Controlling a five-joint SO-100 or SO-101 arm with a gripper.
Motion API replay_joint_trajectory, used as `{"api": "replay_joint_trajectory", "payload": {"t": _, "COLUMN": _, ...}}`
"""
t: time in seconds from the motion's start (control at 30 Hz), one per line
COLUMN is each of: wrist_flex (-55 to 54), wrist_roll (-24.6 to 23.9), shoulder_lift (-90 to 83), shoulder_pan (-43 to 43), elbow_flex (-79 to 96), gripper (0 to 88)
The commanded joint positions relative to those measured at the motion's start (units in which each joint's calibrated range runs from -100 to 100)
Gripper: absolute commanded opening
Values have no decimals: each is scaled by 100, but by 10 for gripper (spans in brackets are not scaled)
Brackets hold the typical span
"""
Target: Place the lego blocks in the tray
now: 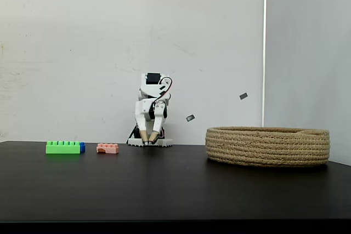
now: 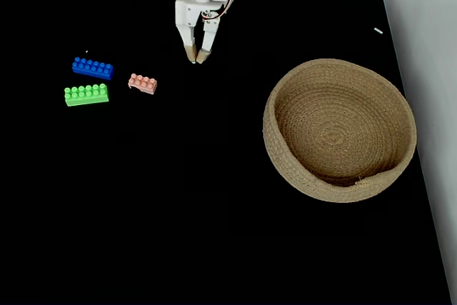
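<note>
1. Nothing is in the tray [image 2: 289, 83] yet. The coiled rope basket sits bare on the right of the black table [image 2: 178, 212] in both fixed views, its floor showing plainly from above.
2. All three lego blocks lie on the table at the left, well apart from the tray. The blue brick [image 2: 92, 68] lies farthest back, the green brick [image 2: 86, 94] just in front of it, and the salmon-pink brick [image 2: 143, 83] a little to their right.
3. The gripper [image 2: 198, 57] hangs at the back of the table, tips pointing down near the surface, between the bricks and the tray. The two fingertips sit almost together and nothing is between them, so it reads as closed and empty.
4. So by my reading the job has not started: three pickups and three drops remain, with the pink brick lying nearest the gripper.
5. Hard to make out: from the front, the green brick covers nearly all of the blue one, leaving a sliver at its right end [image 1: 82, 147]. The tray's inside is hidden in that view by its wall. The top edge of the overhead picture cuts off the arm's base.
</note>
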Motion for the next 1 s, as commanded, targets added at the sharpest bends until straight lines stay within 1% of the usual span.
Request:
{"api": "replay_joint_trajectory", "payload": {"t": 0.0, "wrist_flex": -1099, "wrist_roll": -698, "shoulder_lift": 894, "shoulder_pan": 307, "elbow_flex": -647, "gripper": 114}}
{"api": "replay_joint_trajectory", "payload": {"t": 0.07, "wrist_flex": -1474, "wrist_roll": -1021, "shoulder_lift": 1376, "shoulder_pan": 546, "elbow_flex": -1130, "gripper": 206}}
{"api": "replay_joint_trajectory", "payload": {"t": 0.1, "wrist_flex": -1541, "wrist_roll": -1133, "shoulder_lift": 1625, "shoulder_pan": 670, "elbow_flex": -1385, "gripper": 228}}
{"api": "replay_joint_trajectory", "payload": {"t": 0.17, "wrist_flex": -1541, "wrist_roll": -1338, "shoulder_lift": 2149, "shoulder_pan": 917, "elbow_flex": -1896, "gripper": 242}}
{"api": "replay_joint_trajectory", "payload": {"t": 0.23, "wrist_flex": -1441, "wrist_roll": -1411, "shoulder_lift": 2700, "shoulder_pan": 1189, "elbow_flex": -2334, "gripper": 260}}
{"api": "replay_joint_trajectory", "payload": {"t": 0.43, "wrist_flex": -1391, "wrist_roll": -1861, "shoulder_lift": 4282, "shoulder_pan": 1873, "elbow_flex": -3556, "gripper": 269}}
{"api": "replay_joint_trajectory", "payload": {"t": 0.57, "wrist_flex": -1191, "wrist_roll": -2017, "shoulder_lift": 5339, "shoulder_pan": 2178, "elbow_flex": -4386, "gripper": 263}}
{"api": "replay_joint_trajectory", "payload": {"t": 0.77, "wrist_flex": -1166, "wrist_roll": -2203, "shoulder_lift": 6569, "shoulder_pan": 2426, "elbow_flex": -5115, "gripper": 258}}
{"api": "replay_joint_trajectory", "payload": {"t": 0.97, "wrist_flex": -1049, "wrist_roll": -2388, "shoulder_lift": 7180, "shoulder_pan": 2541, "elbow_flex": -5507, "gripper": 260}}
